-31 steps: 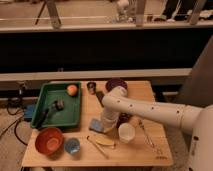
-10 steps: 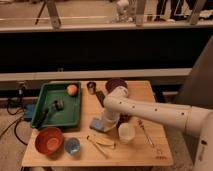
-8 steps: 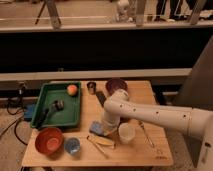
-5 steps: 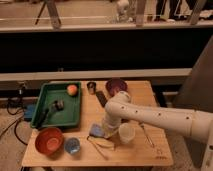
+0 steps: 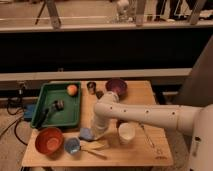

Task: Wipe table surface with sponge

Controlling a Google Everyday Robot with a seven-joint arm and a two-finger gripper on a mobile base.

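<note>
The sponge (image 5: 85, 133), a small light-blue block, lies on the light wooden table surface (image 5: 140, 152) near the front left. My gripper (image 5: 94, 131) reaches down from the white arm's bend (image 5: 106, 107) and is shut on the sponge's right side, pressing it to the tabletop. The arm hides most of the gripper.
A green tray (image 5: 71, 119) with an orange (image 5: 72, 89) and a dark brush (image 5: 50, 108) fills the left. A red-orange bowl (image 5: 49, 140), blue cup (image 5: 72, 145), wooden utensils (image 5: 96, 148), white cup (image 5: 126, 133), purple bowl (image 5: 116, 86), small dark cup (image 5: 91, 87) and metal utensil (image 5: 148, 136) crowd the table.
The gripper and the sponge have slid together toward the front left of the table, closer to the blue cup. The wooden utensils have also shifted toward the blue cup. The other objects have stayed put.
</note>
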